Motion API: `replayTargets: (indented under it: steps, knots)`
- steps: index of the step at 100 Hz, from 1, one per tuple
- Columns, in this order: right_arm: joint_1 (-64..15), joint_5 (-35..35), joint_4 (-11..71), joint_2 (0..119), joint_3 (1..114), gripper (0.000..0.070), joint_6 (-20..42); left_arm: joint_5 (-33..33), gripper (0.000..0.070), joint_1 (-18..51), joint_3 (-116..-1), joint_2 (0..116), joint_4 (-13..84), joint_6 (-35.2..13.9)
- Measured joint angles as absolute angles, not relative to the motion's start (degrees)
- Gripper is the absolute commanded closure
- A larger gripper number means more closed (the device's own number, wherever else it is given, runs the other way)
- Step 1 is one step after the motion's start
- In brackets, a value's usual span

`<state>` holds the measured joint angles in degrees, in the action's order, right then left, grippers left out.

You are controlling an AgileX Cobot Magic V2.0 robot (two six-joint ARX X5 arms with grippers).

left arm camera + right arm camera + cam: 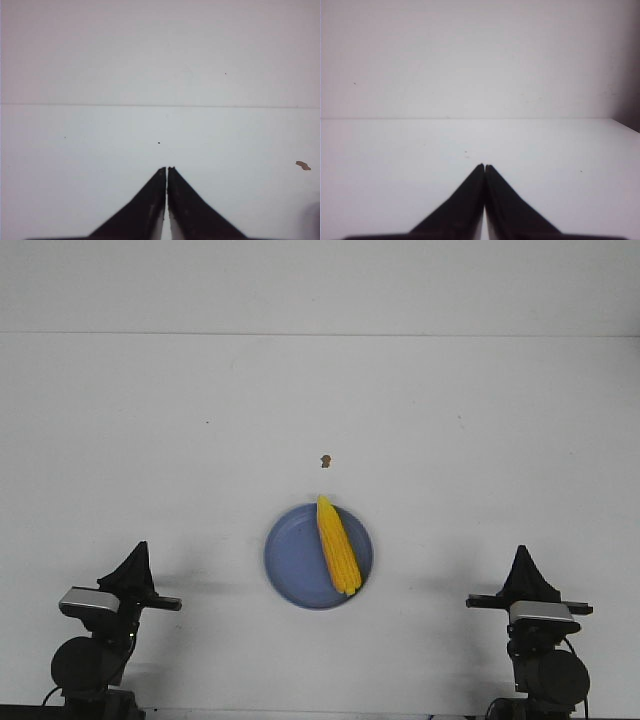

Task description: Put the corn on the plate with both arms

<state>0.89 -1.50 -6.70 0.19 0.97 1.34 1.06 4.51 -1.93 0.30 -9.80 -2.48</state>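
Observation:
The yellow corn [338, 544] lies on the right half of the periwinkle-blue plate [293, 558] at the table's middle front, its pale tip pointing away over the far rim. My left gripper [140, 551] is shut and empty at the front left, well apart from the plate. In the left wrist view its fingertips [167, 170] meet over bare table. My right gripper [521, 554] is shut and empty at the front right. In the right wrist view its fingertips [484, 166] meet. Neither wrist view shows the corn, and only the left one shows a bit of the plate's edge.
A small brown speck [325, 461] lies on the white table just beyond the plate; it also shows in the left wrist view [303, 165]. A white wall rises behind the table's far edge [320, 335].

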Motion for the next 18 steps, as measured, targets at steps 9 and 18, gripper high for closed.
replayTargets:
  steps: [9, 18]
  knots:
    - [0.89, -1.5, -6.7, 0.19, 0.97, 0.0699, 1.34, 1.04, 0.0685, 4.51, -1.93, 0.3, -9.8, -2.46]
    - [0.89, -1.5, -6.7, 0.19, 0.97, 0.0699, 1.34, 1.06, 0.0685, 4.51, -1.93, 0.3, -9.8, -2.46]
